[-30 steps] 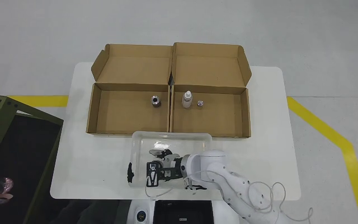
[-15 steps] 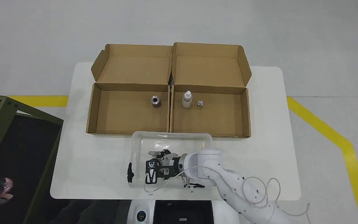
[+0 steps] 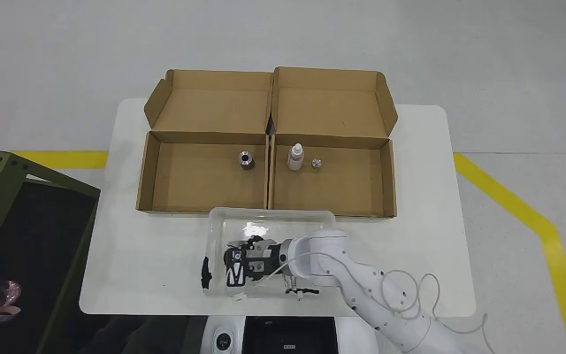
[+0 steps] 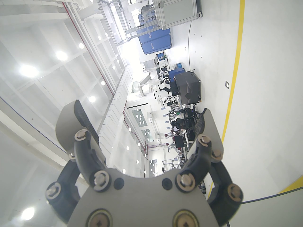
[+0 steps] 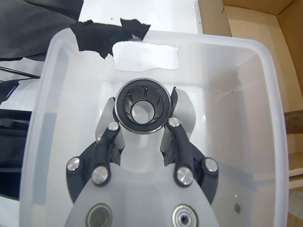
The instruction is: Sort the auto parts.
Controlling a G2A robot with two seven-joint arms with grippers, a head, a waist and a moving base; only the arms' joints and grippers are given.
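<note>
Right gripper: fingers clamped on a black-rimmed steel cylindrical bushing inside the translucent white plastic bin. Left gripper: fingers spread wide.

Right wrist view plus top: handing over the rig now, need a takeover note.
Right gripper: shut on the ring-shaped bearing, inside the clear bin.
Left gripper: open, holding nothing, pointed out at the room.
Done: one metal cylinder in the left cardboard box; a white bottle-shaped part and a small metal part side by side in the right cardboard box.
Left: the bearing has to go to a box, probably the left one with the similar-looking cylinder, though I can't confirm the match.
</note>
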